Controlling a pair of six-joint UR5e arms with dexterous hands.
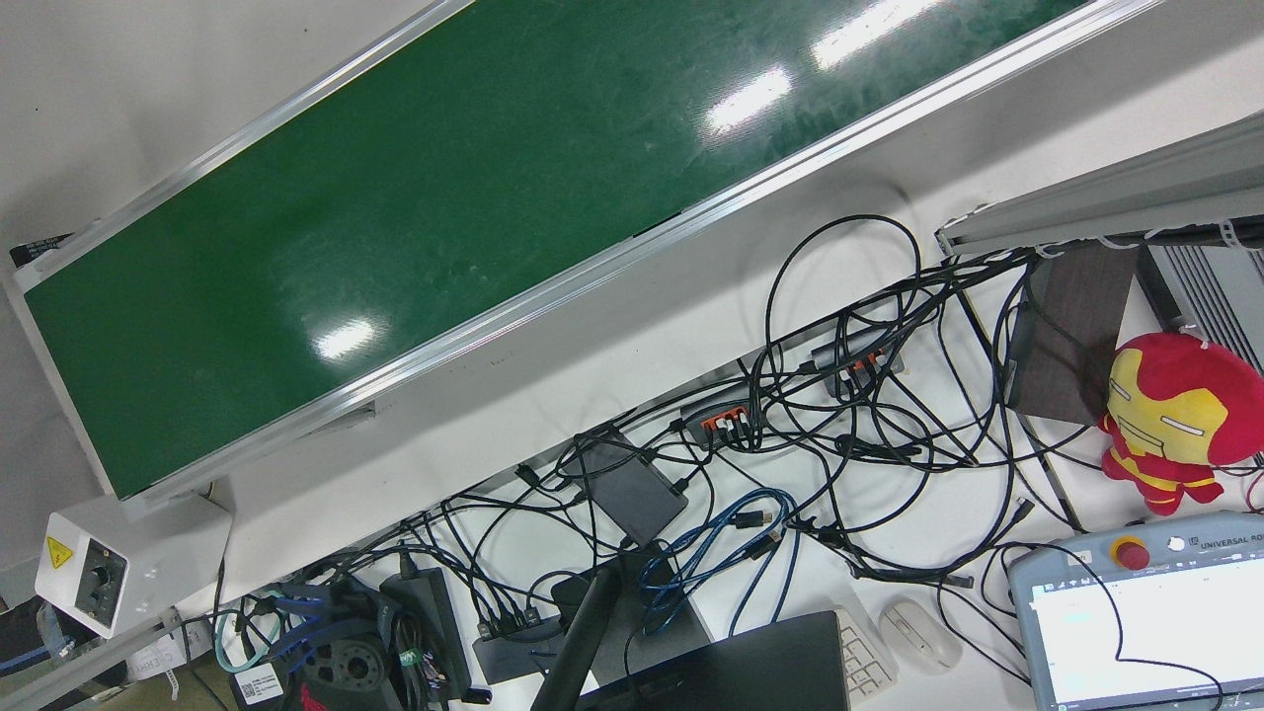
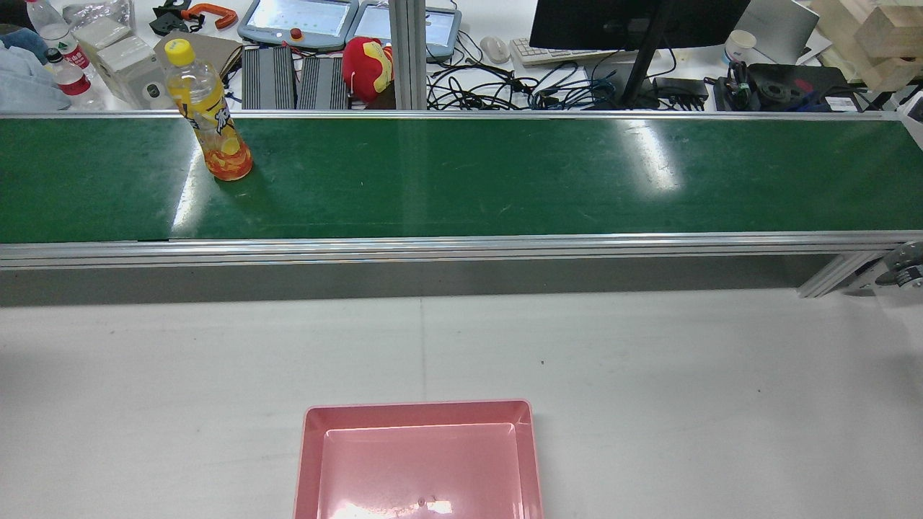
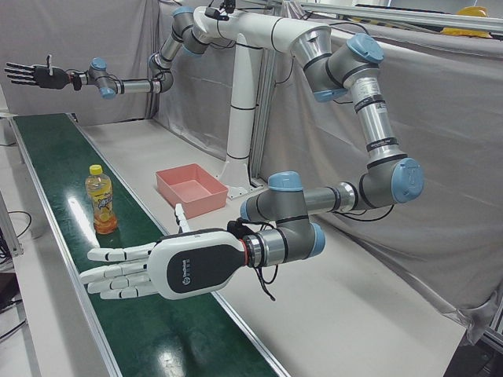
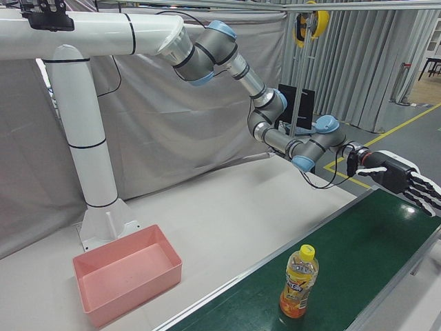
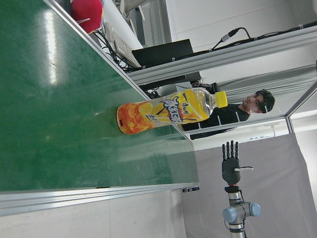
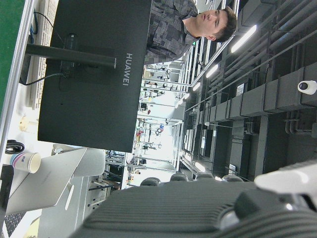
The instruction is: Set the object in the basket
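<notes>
The orange drink bottle stood upright on the green belt in the upper left of the rear view, well apart from the pink basket, which sat on the white counter at the bottom centre. In the left-front view the left hand hung over the belt in the lower left, fingers stretched flat and a little apart, holding nothing, with the bottle beyond it. The right hand was far off at the upper left, also spread wide and empty. In the right-front view the basket lay at the lower left with nothing in it.
</notes>
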